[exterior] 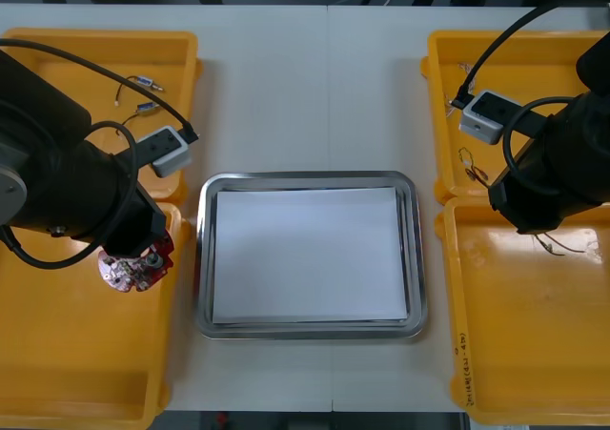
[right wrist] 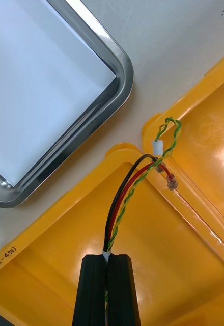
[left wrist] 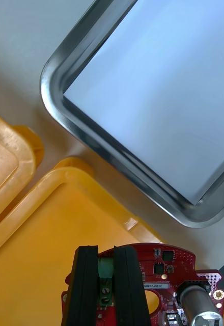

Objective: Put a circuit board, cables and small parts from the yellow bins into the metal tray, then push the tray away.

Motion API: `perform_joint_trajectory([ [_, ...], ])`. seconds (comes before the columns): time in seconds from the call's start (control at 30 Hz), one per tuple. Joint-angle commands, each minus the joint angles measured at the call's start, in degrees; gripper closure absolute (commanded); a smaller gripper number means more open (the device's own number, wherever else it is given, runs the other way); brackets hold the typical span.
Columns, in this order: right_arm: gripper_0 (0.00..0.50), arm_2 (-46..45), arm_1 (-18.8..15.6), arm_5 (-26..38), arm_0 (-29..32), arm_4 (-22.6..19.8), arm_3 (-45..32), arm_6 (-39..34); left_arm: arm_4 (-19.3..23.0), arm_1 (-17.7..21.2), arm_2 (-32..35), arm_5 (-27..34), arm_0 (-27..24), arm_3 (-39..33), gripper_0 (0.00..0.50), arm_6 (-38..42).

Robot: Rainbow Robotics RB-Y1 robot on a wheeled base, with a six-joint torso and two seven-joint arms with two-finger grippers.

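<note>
My left gripper (left wrist: 106, 253) is shut on the green block of a round red circuit board (left wrist: 168, 267). It holds the board over the near left yellow bin (exterior: 57, 354), close to the metal tray's (exterior: 305, 176) left rim. The tray is white inside and has nothing in it. My right gripper (right wrist: 110, 259) is shut on a red and yellow cable (right wrist: 126, 198) with a black strand. The cable hangs over the inner edge of the near right yellow bin (exterior: 534, 354), and its thin ends (exterior: 558, 245) show beside the right arm.
The far left bin (exterior: 105, 49) holds a couple of small cables (exterior: 141, 94). Another cable (exterior: 472, 165) lies in the far right bin (exterior: 534, 53). Bare table runs beyond the tray. Each arm's grey wrist camera box and black lead hang above its bins.
</note>
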Motion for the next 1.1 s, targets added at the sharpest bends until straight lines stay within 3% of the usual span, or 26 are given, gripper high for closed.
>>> perform_joint_trajectory([
  [0.03,0.500,2.45,-2.17,0.28,-3.61,0.67,-1.53,1.87,-3.29,-3.15,-4.16,-0.02,-4.51,-1.84,0.500,11.62],
  [0.4,0.500,2.54,-2.17,-0.25,-3.70,0.59,-2.23,1.96,-11.64,-8.69,-15.76,-1.16,-11.01,-0.35,0.500,18.47],
  [0.6,0.500,2.54,-2.17,-0.25,-3.61,0.50,-2.23,2.04,-16.29,-10.18,-20.94,-5.30,-11.80,2.20,0.500,19.79],
  [0.87,0.500,2.63,-2.17,-0.69,-3.70,0.06,-2.23,2.04,-22.45,-10.18,-28.24,-10.57,-11.80,4.66,0.500,21.46],
  [1.1,0.500,2.63,-2.17,-0.86,-3.70,-0.38,-2.23,2.04,-24.47,-9.22,-32.46,-13.21,-11.71,5.28,0.500,23.48],
])
